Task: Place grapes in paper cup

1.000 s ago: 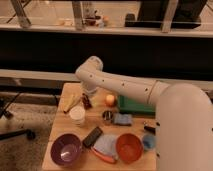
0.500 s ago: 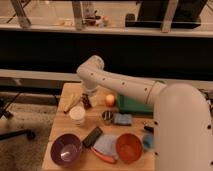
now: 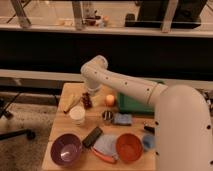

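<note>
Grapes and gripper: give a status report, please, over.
Gripper open, well above the grapes, no grip yet. Grapes lie on the table, beside the paper cup. Nothing between them; orange fruit stands apart.

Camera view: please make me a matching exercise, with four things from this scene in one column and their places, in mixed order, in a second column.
Things:
1 grapes
2 paper cup
3 purple bowl
4 hand

Places:
A near-left corner of the table
B well above the grapes
C lying directly left of the orange fruit
D between the grapes and the purple bowl

Pairs: 1-C, 2-D, 3-A, 4-B
</note>
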Action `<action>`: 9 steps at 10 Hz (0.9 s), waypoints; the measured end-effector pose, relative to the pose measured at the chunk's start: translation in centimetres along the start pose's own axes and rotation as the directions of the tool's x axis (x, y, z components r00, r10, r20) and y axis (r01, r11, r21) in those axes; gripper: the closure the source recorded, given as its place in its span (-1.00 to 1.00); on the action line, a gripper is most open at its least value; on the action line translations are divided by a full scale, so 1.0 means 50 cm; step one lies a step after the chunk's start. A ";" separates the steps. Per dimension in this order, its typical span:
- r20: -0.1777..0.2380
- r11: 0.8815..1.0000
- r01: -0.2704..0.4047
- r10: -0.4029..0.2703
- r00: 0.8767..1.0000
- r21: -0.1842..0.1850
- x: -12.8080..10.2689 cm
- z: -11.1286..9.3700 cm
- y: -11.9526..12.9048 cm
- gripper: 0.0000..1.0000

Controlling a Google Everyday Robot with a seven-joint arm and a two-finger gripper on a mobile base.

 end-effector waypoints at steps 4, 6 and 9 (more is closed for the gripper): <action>0.033 0.998 -0.055 0.055 0.998 -0.013 0.057 0.009 0.017 -0.60; 0.049 0.998 -0.059 0.059 0.997 -0.018 0.056 0.013 0.016 -0.60; 0.071 0.997 -0.068 0.070 0.995 -0.029 0.057 0.017 0.021 -0.60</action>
